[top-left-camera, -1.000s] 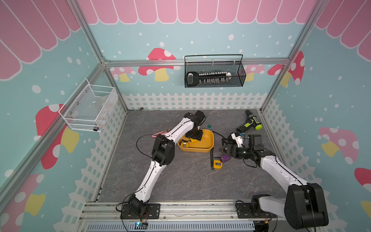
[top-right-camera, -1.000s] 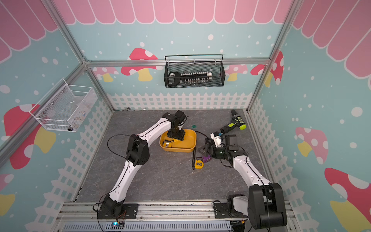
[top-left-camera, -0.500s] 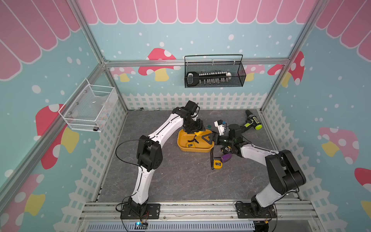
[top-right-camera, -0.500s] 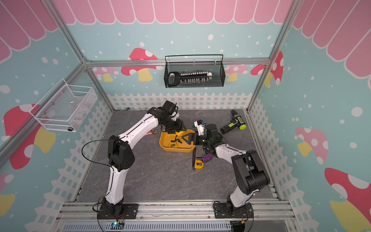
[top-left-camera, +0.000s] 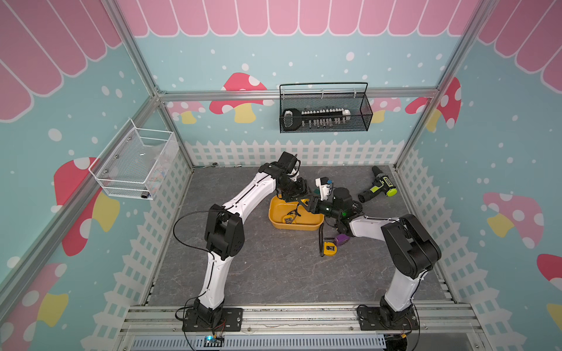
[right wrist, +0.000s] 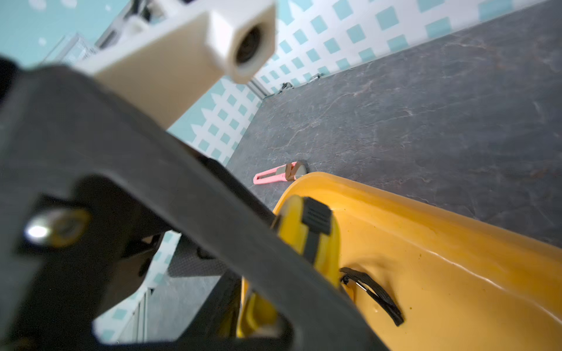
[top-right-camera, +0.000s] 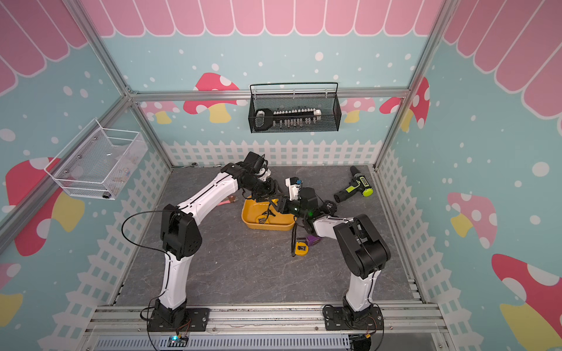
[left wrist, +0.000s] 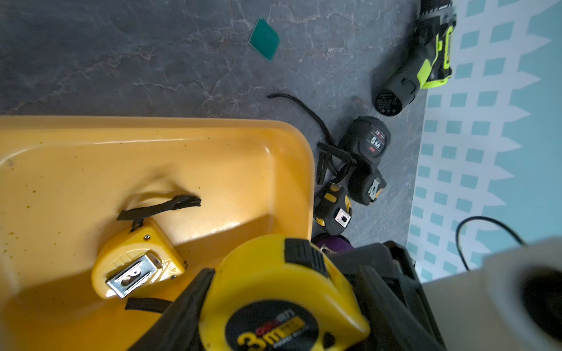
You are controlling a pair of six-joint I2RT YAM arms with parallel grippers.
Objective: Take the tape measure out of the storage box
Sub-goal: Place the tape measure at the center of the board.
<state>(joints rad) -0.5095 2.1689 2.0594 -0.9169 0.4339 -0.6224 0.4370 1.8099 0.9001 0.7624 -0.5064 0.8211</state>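
Note:
The storage box (top-left-camera: 296, 226) (top-right-camera: 267, 226) is a yellow-orange tub in mid-floor. My left gripper (left wrist: 282, 304) (top-left-camera: 296, 199) hangs over its far edge, shut on a yellow 3 m tape measure (left wrist: 282, 291) (right wrist: 307, 234). A second yellow tape measure (left wrist: 137, 258) (top-left-camera: 287, 219) lies clip-up on the box floor (left wrist: 152, 152), its black strap loose. My right gripper (top-left-camera: 308, 205) (top-right-camera: 279, 206) reaches in from the right, right up against the left gripper and the held tape. Its own jaws are hidden behind the left gripper's black fingers (right wrist: 182, 212).
Outside the box on the right lie a yellow tape measure (top-left-camera: 329, 249), a purple one (top-left-camera: 342, 240), black ones (left wrist: 369, 142) and a green drill (top-left-camera: 378, 188). A green card (left wrist: 264, 39) lies behind the box and a pink knife (right wrist: 275, 176) to its left. Mesh baskets (top-left-camera: 324, 117) (top-left-camera: 133, 167) hang on the walls.
My left gripper rose out of the box with the yellow tape measure. My right arm swung left from the floor tapes to meet it over the box.

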